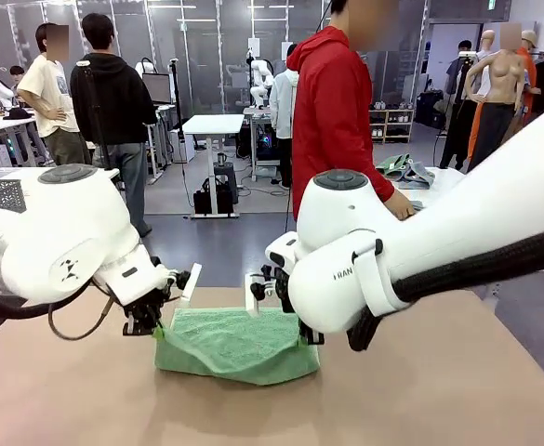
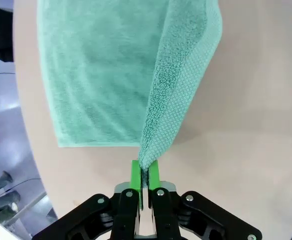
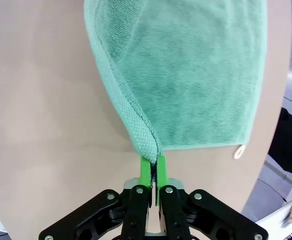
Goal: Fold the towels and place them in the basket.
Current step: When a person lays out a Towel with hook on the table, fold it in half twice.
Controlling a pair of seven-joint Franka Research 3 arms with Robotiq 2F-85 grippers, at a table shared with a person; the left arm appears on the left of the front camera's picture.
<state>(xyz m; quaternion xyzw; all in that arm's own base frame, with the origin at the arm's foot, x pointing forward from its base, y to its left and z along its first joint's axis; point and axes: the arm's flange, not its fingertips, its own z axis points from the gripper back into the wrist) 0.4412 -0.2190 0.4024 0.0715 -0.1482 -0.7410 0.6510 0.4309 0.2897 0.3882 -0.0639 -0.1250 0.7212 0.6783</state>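
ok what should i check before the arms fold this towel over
1. left fingers pinching a near corner of the mint green towel: ok
2. right fingers pinching the other near corner: ok
3. both corners raised off the table: ok
4. near edge taut between the two grips: not ok, it sags
5. far half of the towel lying flat: ok
6. white tag clear of the fingers: ok

My table (image 1: 457, 390), tan; person in red hoodie (image 1: 335, 111) at its far side; white desk (image 1: 213, 124) beyond; person in black hoodie (image 1: 113, 93) far left.
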